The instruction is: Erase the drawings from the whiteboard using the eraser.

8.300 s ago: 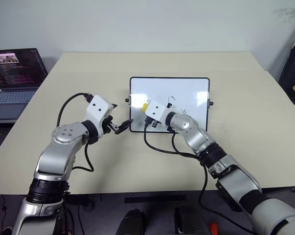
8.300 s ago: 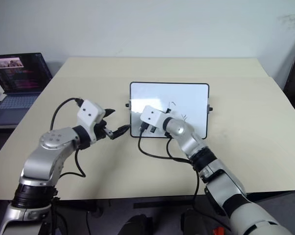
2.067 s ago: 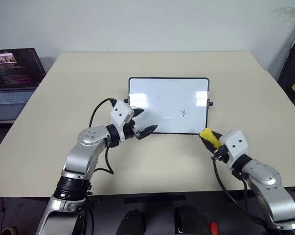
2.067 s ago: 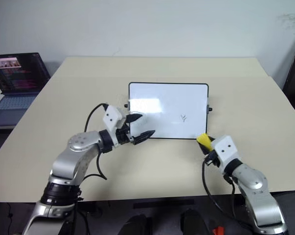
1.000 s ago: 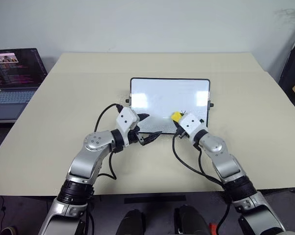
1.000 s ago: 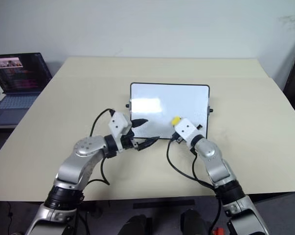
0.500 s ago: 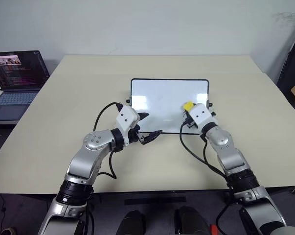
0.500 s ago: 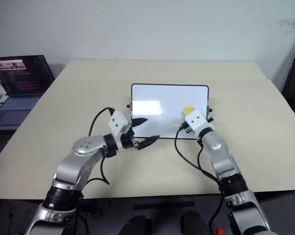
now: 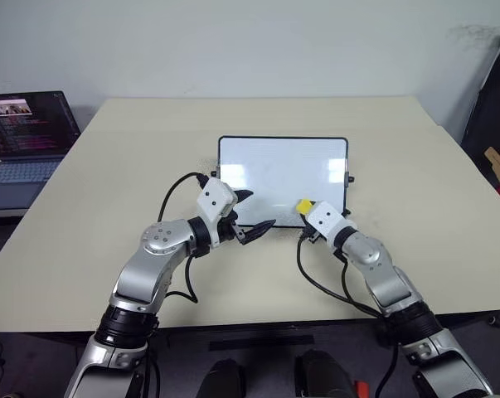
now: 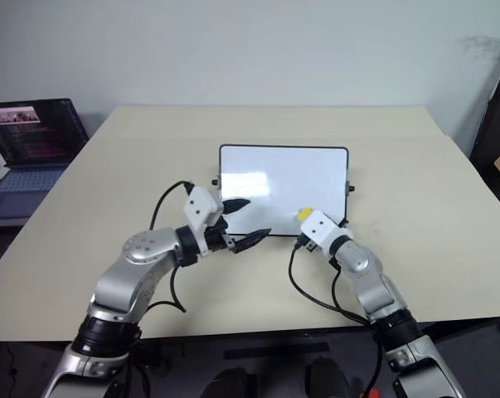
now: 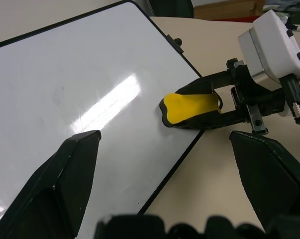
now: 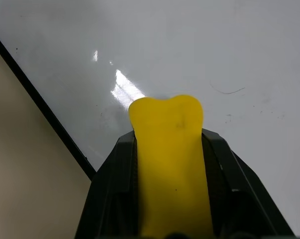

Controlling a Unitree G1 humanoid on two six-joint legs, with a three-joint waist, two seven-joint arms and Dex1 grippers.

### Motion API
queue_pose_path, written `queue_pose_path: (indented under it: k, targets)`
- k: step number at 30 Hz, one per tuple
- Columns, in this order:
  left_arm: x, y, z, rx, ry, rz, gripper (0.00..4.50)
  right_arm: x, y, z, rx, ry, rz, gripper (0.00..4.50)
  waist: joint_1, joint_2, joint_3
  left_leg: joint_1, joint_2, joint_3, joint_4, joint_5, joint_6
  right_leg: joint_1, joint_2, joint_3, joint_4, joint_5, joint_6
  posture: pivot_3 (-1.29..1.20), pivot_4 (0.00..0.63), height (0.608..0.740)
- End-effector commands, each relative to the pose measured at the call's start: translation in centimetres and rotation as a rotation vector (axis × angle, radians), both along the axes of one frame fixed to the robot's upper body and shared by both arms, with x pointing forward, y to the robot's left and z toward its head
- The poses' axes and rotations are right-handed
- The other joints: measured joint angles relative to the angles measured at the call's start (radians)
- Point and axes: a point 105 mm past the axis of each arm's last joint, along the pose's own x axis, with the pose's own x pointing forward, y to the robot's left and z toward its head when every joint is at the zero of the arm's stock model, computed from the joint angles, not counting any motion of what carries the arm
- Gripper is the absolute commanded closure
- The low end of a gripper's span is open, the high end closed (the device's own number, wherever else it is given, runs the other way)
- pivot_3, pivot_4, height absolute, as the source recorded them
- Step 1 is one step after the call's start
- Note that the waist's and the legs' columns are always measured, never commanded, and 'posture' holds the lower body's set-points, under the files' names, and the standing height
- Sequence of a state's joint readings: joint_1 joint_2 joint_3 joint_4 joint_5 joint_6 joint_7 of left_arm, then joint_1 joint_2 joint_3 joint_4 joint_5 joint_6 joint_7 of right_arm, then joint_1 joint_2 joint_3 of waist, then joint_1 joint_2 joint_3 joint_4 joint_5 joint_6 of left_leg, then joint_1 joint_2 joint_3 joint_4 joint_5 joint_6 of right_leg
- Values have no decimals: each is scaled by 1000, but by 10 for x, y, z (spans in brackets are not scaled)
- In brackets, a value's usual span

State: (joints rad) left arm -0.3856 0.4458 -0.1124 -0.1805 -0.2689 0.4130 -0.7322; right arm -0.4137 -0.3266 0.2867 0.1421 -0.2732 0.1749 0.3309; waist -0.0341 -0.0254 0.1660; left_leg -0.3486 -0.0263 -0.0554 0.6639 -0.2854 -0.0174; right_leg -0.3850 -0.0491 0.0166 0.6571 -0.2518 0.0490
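Right wrist view: eraser [image 12: 170, 164] moved back to whiteboard's [image 9: 270, 166] near edge.

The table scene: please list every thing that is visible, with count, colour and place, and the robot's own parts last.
table: one, beige, under everything.
whiteboard: one, glossy white with a thin black frame, lying flat at the middle of the table.
drawings: faint thin dark traces left on the whiteboard near the eraser; a count cannot be told.
eraser: one, yellow, over the near right part of the whiteboard.
laptop: one, dark, screen lit, at the far left beside the table.
left gripper: one, black fingers apart, empty, at the whiteboard's near edge.
right gripper: one, black fingers, closed on the eraser.
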Motion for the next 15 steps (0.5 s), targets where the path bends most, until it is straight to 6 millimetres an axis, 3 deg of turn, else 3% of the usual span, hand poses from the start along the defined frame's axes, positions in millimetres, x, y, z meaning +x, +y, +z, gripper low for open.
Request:
queue_pose_path:
  k: [1,9,15]
  targets:
    - [-2,-1,14,-16,-50,-13,0,11,-26,-7,-41,25,-136,3199,1,0,0,0,0,0,0,0,0,0,0,0,0,0,0,0,150,740]
    - [-3,1,8,-17,-39,-11,0,30,-46,28,46,-101,-263,3199,3,0,0,-1,0,0,0,0,0,0,-1,0,0,0,0,0,150,740]
    - [-3,-2,8,-21,-40,-10,0,25,-22,28,86,-72,-179,3199,1,0,0,-3,0,-1,-2,0,0,-2,-2,0,-5,1,0,0,150,740]
